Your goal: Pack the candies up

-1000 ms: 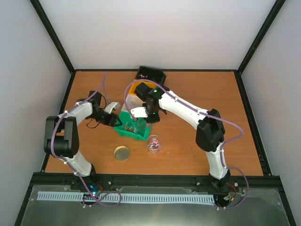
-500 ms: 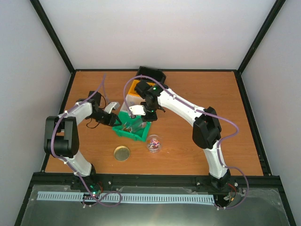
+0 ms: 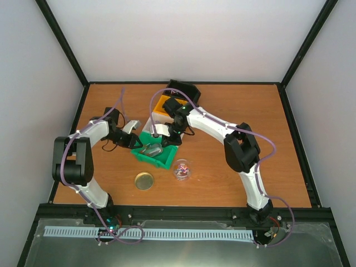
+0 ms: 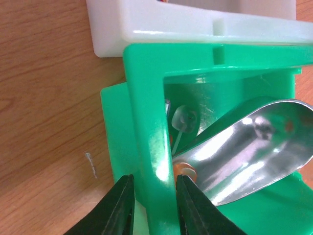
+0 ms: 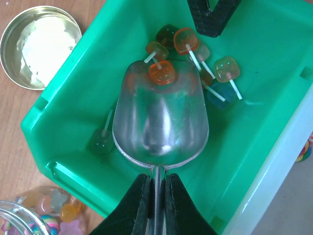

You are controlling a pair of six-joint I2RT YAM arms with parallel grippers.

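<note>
The candies are small square lollipops, orange, green and blue, lying in the green bin (image 5: pixel 73 88), with several near its far wall (image 5: pixel 186 40). My right gripper (image 5: pixel 157 182) is shut on the handle of the metal scoop (image 5: pixel 160 117), whose bowl lies in the bin with one orange candy (image 5: pixel 161 72) at its front lip. My left gripper (image 4: pixel 154 205) is closing on the green bin's wall (image 4: pixel 146 122). In the top view the scoop (image 3: pixel 151 149) is inside the green bin (image 3: pixel 161 162), between the left gripper (image 3: pixel 135 142) and the right gripper (image 3: pixel 167 136).
A clear jar (image 3: pixel 182 169) holding candies stands in front of the bin, with the round gold lid (image 3: pixel 144 180) to its left. A white bin (image 3: pixel 151 125), an orange bin (image 3: pixel 167 104) and a black bin (image 3: pixel 183 89) line up behind the green bin.
My right gripper has moved left and down, bringing the scoop into the green bin. The left gripper has stayed on the bin's wall.
</note>
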